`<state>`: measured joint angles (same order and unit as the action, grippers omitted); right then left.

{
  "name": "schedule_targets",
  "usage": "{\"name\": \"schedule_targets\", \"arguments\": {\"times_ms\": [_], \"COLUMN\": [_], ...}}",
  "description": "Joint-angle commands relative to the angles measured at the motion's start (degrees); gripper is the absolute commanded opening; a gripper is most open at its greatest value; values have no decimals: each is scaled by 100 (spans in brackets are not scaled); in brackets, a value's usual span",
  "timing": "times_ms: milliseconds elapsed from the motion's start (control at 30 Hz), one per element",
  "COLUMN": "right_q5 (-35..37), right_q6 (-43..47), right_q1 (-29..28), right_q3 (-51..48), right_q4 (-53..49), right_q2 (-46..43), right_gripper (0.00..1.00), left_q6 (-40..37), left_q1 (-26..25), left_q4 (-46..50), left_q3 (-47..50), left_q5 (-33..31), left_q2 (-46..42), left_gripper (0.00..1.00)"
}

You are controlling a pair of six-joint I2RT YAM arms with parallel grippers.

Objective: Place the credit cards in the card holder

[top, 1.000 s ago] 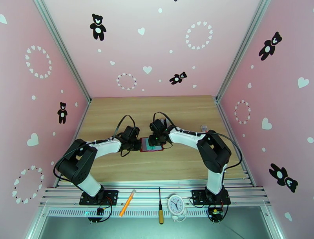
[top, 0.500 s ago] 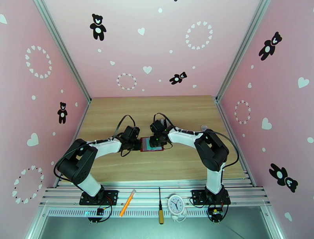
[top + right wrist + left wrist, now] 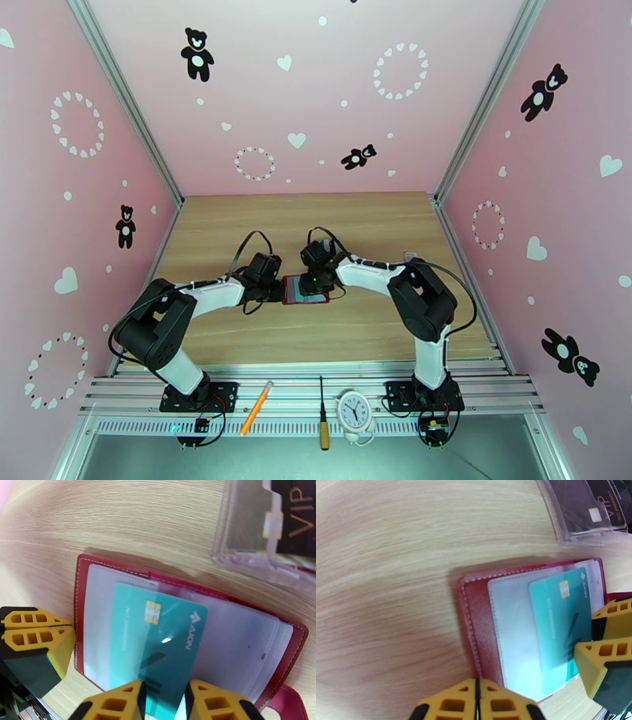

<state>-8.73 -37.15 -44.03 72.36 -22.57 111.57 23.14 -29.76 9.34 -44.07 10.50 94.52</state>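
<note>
Item under inspection: the teal card (image 3: 158, 638). It lies chip side up on the clear pockets of the open card holder (image 3: 80, 610), which rests flat at mid-table. The card is skewed a little against the pocket edges. Whether its far end has entered a pocket I cannot tell.

Handling, in my judgement: light, thin, stiff and glossy. It will skate on the plastic film if nudged, and it will bow if pushed hard against a pocket mouth. The best hold is across the near short end, flat-on, clear of the chip, leaving the far end free to lead in.

My right gripper (image 3: 164, 689) stands part-way open over that near end. The card shows through the gap between the jaws, and I see nothing clamped.

My left gripper (image 3: 478, 685) is fully closed and empty, with its tips at the outer edge of the red cover. I judge it well placed to steady the holder, though contact is not confirmed.

Nearby: a clear slotted stand (image 3: 245, 527) just beyond the holder, with a dark card (image 3: 296, 519) in it. I judge that card is yet to be transferred.
</note>
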Motion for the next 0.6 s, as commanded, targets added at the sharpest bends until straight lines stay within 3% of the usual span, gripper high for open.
{"name": "schedule_targets", "arguments": {"times_ms": [0, 567], "right_q5": [-102, -206], "right_q6": [-43, -66], "right_q1": [-69, -246], "right_q3": [218, 616], "right_q4": [-78, -217], "right_q2": [139, 455], "right_gripper": [32, 32], "left_q6": [-44, -22], "left_q1": [-9, -12], "left_q4": [-2, -91], "left_q3": [69, 92], "left_q5": [162, 283], "left_q2": [225, 264], "left_gripper": [10, 11]}}
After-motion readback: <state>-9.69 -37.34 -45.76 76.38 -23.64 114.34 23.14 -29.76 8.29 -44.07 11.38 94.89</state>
